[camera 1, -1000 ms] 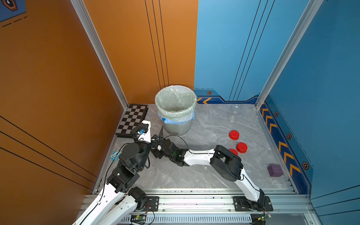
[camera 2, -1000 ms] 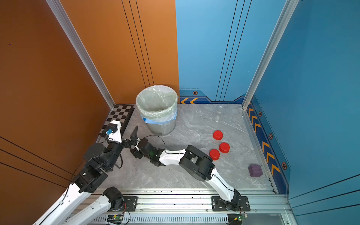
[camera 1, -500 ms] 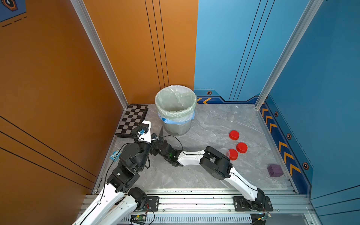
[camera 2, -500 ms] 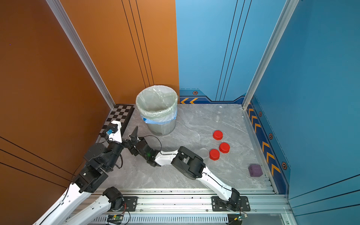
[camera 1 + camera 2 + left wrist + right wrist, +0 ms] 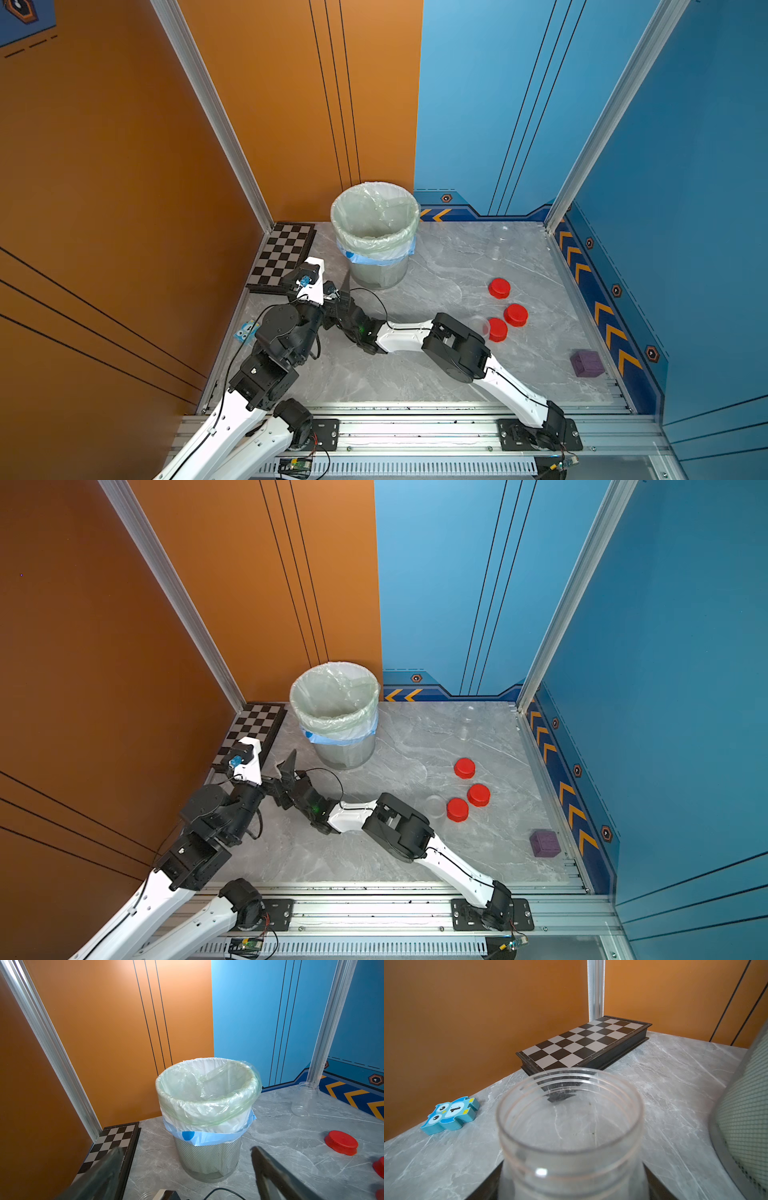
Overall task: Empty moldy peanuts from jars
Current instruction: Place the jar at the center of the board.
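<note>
Grey marble tabletop (image 5: 415, 374), orange and blue walls (image 5: 291, 104) behind. Toward its left edge, beside the bag-lined mesh bin (image 5: 207, 1159), the right gripper (image 5: 569, 1185) clasps a clear lidless plastic jar (image 5: 569, 1118), seemingly empty; the left gripper (image 5: 187, 1153) gapes, holding nothing. Judged light, thin-walled and slippery, the jar wants a gentle hold around its body below the threaded neck.

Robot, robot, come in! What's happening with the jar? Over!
Left pincer open, empty, facing bin. Right pincer shut on open jar, no peanuts seen inside. Three red lids off, on table. Bin right beside jar.
</note>
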Robot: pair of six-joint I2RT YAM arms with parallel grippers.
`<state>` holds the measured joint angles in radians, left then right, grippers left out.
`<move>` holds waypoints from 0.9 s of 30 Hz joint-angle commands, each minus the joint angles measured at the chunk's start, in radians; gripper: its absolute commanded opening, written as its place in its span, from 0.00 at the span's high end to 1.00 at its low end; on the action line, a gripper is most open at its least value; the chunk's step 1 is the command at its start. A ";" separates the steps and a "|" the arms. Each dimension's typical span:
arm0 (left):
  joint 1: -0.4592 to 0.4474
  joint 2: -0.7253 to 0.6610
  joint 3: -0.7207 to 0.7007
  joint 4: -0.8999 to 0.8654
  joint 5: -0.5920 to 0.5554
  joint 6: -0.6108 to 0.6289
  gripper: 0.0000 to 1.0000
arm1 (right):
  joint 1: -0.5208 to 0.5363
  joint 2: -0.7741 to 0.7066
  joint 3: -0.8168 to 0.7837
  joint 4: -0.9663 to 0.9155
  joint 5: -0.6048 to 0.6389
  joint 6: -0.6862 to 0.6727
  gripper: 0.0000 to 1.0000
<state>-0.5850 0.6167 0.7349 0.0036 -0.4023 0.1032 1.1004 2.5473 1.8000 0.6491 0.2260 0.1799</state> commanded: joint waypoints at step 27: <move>-0.013 -0.001 -0.005 0.004 0.049 0.000 0.02 | 0.021 0.001 -0.140 0.038 -0.011 0.019 0.17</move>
<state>-0.5858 0.6220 0.7349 0.0036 -0.3687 0.1036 1.1130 2.5397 1.6787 0.7746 0.2146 0.1997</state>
